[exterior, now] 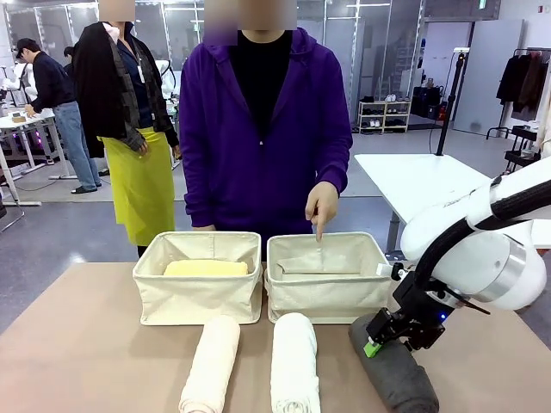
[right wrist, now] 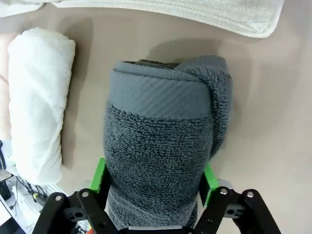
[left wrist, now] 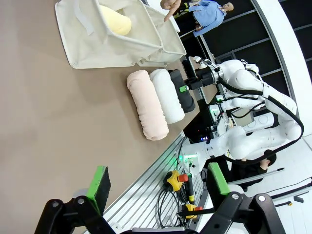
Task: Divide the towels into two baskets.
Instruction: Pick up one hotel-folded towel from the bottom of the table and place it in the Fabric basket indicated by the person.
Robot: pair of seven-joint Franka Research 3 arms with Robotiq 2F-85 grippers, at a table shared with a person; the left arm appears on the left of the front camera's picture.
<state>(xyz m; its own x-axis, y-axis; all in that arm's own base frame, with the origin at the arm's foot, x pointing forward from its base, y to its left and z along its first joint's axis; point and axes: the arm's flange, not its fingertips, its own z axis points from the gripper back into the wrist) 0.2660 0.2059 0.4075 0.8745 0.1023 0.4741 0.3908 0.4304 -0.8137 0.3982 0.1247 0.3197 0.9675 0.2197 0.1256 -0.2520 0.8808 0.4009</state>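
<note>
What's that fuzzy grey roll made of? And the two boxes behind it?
The grey roll looks like terry cloth: soft, matte, covered in tiny loops, with a flat woven band near its end. The two boxes, left and right, look like cream canvas, probably cotton: a plain weave, stitched rims, and soft sides that sag a little.

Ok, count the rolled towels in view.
4. Pale yellow terry roll in the left canvas basket; cream roll, white roll on the table; charcoal grey roll in the right tool.

White rounded right arm (exterior: 482, 258), black cable (exterior: 516, 203), black claw (exterior: 380, 338), green pads (exterior: 371, 348).
</note>
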